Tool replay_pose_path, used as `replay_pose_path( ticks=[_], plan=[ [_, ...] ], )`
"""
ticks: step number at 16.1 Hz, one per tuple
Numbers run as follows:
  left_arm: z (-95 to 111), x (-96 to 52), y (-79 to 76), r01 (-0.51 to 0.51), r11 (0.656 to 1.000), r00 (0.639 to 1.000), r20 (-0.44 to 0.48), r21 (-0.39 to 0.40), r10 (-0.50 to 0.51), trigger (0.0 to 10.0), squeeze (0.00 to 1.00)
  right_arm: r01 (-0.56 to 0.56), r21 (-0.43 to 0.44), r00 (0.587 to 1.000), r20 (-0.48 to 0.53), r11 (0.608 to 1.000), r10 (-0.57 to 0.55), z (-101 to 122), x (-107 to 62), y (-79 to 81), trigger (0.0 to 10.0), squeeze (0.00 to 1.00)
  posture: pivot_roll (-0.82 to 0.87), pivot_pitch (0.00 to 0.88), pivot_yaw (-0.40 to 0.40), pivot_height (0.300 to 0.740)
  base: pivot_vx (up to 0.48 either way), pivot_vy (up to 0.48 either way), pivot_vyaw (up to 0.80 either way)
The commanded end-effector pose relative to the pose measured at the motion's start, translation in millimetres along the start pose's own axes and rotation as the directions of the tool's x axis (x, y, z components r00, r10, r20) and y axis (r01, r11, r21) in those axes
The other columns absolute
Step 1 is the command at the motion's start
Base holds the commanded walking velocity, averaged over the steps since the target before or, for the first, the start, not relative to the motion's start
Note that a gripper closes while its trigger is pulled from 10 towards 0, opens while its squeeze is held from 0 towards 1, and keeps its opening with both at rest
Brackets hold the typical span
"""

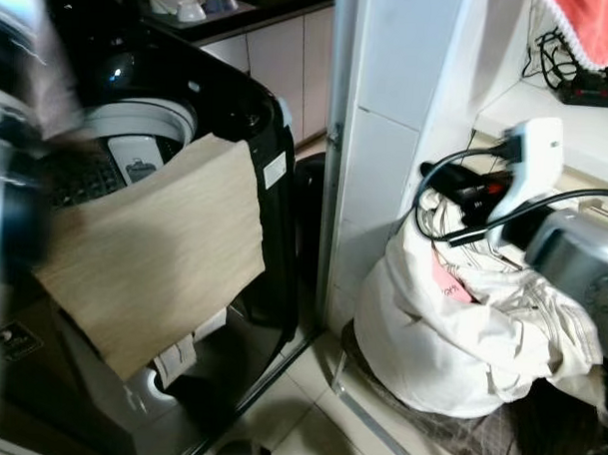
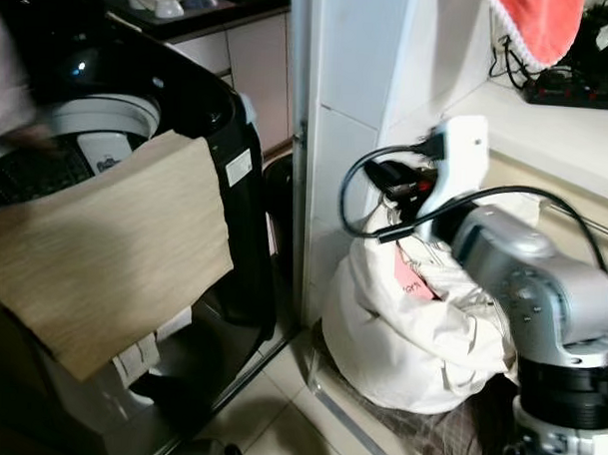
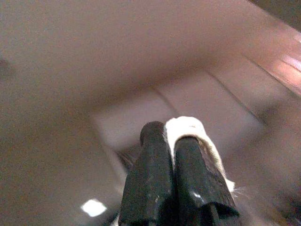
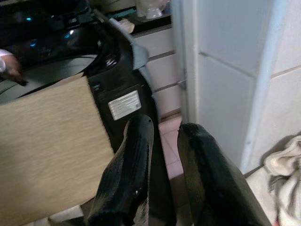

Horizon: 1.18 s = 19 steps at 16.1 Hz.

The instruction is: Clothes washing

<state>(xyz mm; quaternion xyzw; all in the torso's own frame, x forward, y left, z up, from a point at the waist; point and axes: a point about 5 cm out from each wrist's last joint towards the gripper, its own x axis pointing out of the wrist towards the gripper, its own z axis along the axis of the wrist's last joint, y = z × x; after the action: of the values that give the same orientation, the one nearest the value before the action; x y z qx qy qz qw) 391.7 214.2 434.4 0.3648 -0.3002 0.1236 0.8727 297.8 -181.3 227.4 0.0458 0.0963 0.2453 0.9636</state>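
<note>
White cloth [image 3: 188, 127] pinched between closed left gripper [image 3: 170, 141] fingers

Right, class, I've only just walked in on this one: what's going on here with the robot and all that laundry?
The robot is loading a black washing machine. A beige cloth hangs over the machine's front edge. The left claw is shut on a bit of white cloth. The right claw is open and holds nothing, raised over a white bundle of clothes that sits on the floor by the tiled wall.
</note>
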Motion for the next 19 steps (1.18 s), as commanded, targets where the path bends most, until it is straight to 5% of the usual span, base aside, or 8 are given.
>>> replay_pose_path(
  ticks=[1,5,9,13,14,15,16,19],
  plan=[
    [-23.0,-8.1,-24.3,0.159,0.986,0.978,-0.131,-0.050,-0.164,0.0,0.00,-0.018,-0.016,1.000,0.001,1.000,0.018,0.3,-0.5,3.4,10.0,0.00,-0.05,0.000,0.060,0.740,0.000,0.000,0.00],
    [-73.6,-42.0,-71.6,0.386,0.902,0.818,-0.379,-0.195,-0.432,0.0,0.00,-0.098,-0.044,0.992,-0.083,0.994,0.094,-18.1,-0.2,21.5,10.0,0.00,-0.05,0.000,0.065,0.740,0.000,0.000,0.00],
    [-76.1,-41.6,-66.2,0.366,0.884,0.792,-0.400,-0.291,-0.460,0.0,0.00,-0.336,-0.086,0.932,-0.170,0.938,0.319,-30.7,-8.8,52.6,10.0,0.00,-0.05,0.000,0.065,0.740,0.000,0.000,0.00],
    [-80.0,-41.4,-59.2,0.372,0.911,0.792,-0.452,-0.176,-0.411,0.0,0.00,-0.329,-0.101,0.933,-0.186,0.939,0.307,-32.7,-7.3,52.5,10.0,0.00,-0.05,0.000,0.067,0.740,0.000,0.000,0.00],
    [-88.7,-53.2,-72.5,0.495,0.832,0.666,-0.506,-0.251,-0.548,10.0,0.00,-0.354,-0.103,0.923,-0.201,0.929,0.330,-34.3,-8.8,55.5,10.0,0.00,-0.05,0.000,0.067,0.740,0.000,0.000,0.00],
    [-92.9,-59.2,-77.4,0.537,0.795,0.610,-0.522,-0.281,-0.596,10.0,0.66,-0.371,-0.106,0.915,-0.212,0.923,0.344,-36.0,-10.0,57.1,10.0,0.00,-0.05,0.000,0.069,0.740,0.000,0.000,0.00],
    [-95.1,-60.3,-76.0,0.544,0.797,0.601,-0.540,-0.263,-0.589,10.0,1.00,-0.378,-0.108,0.911,-0.223,0.919,0.348,-38.0,-10.8,58.0,10.0,0.00,-0.05,0.000,0.070,0.740,0.000,0.000,0.00],
    [-98.2,-61.4,-72.5,0.554,0.800,0.589,-0.571,-0.230,-0.572,10.0,1.00,-0.383,-0.108,0.907,-0.233,0.917,0.351,-40.5,-11.6,59.1,10.0,0.00,-0.05,0.000,0.070,0.740,0.000,0.000,0.00]
  ],
)
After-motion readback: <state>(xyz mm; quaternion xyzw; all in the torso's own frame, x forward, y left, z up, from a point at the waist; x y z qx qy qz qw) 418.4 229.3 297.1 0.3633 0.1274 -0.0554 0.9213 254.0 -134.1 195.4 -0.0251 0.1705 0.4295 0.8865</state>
